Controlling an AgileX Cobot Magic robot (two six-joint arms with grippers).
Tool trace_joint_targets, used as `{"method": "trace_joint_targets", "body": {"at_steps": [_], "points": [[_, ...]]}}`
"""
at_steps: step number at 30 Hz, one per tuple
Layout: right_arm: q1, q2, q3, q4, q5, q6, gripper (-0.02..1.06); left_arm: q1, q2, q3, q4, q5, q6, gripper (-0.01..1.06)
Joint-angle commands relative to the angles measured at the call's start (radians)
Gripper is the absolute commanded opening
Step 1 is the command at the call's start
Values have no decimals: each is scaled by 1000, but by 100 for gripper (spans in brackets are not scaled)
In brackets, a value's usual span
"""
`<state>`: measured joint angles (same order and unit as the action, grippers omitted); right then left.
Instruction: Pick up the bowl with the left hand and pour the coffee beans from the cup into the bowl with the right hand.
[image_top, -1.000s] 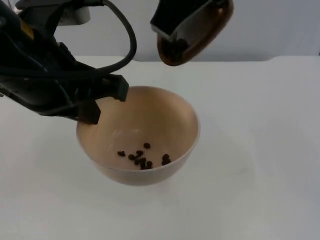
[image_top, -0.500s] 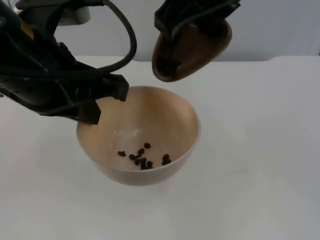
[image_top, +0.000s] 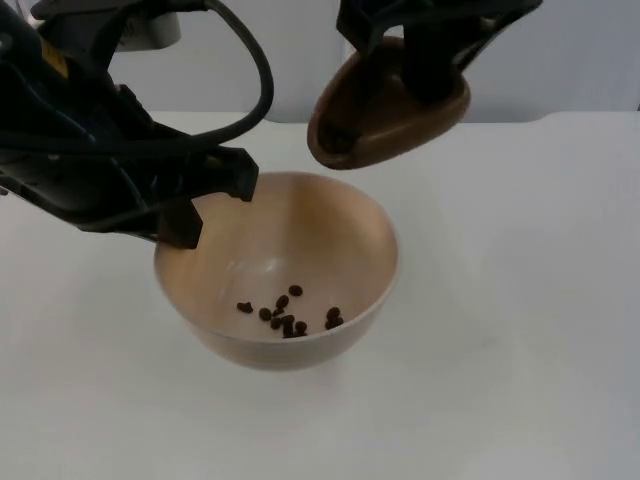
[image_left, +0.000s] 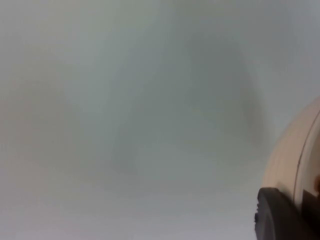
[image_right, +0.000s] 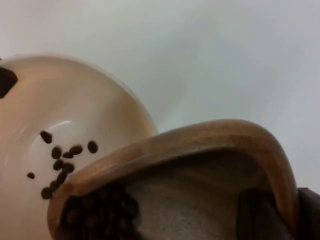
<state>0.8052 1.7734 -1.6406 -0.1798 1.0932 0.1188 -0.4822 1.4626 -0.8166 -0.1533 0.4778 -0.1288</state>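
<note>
My left gripper (image_top: 205, 205) pinched the rim of the round beige ceramic bowl (image_top: 330, 240), one finger inside and one outside the near-left wall, so I judged the bowl part of the job done; whether the bowl hung clear of the white desk (image_top: 520, 300) or rested on it, I could not tell. My right gripper (image_top: 430, 45) clamped the brown wooden cup (image_top: 390, 110) by its rim, tipped on its side above and behind the bowl's far edge, mouth turned toward the bowl. A small cluster of dark coffee beans (image_top: 285, 317) lay in the bowl's bottom. In the right wrist view, a heap of dark beans (image_right: 100, 215) sat just inside the cup's lip. So I reckoned the pour was only partly done: most of the load remained to tip out.
</note>
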Motion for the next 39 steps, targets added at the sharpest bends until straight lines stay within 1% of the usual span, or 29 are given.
{"method": "trace_joint_targets", "body": {"at_steps": [1, 17, 20, 24, 26, 30, 31, 32, 35, 36, 37, 39], "points": [[-18, -12, -3, 31, -19, -20, 0, -2, -9, -5, -14, -20, -4, 0], [-28, -12, -3, 56, -19, -66, 0, 0, -9, -5, 7, -12, -2, 0], [-30, -12, -3, 82, -19, -87, 0, 0, -9, -5, 12, -13, -2, 0], [-33, -12, -3, 85, -19, -90, 0, 7, -9, -5, 17, -13, -2, 0], [-47, -12, -3, 91, -19, -93, 0, 7, -9, -5, 32, -13, -2, 0], [-103, -12, -1, 137, -12, -109, 0, 7, -9, -5, 32, -15, -7, 0], [-103, -12, -1, 137, -12, -109, 0, 7, -9, -5, 32, -15, -7, 0], [-113, -12, 7, 141, -14, -109, 0, 7, -9, 0, 32, -20, -12, 0], [-141, -23, 68, 143, -45, -109, 0, 7, -9, 43, 32, -92, -50, 0], [-152, -28, 92, 161, -64, -109, 0, 7, -6, 57, 32, -110, -61, 0], [-152, -28, 92, 161, -64, -109, 0, 7, -6, 57, 32, -110, -61, 0], [-175, -43, 160, 180, -112, -109, 0, 7, 4, 67, 32, -119, -63, 0]]}}
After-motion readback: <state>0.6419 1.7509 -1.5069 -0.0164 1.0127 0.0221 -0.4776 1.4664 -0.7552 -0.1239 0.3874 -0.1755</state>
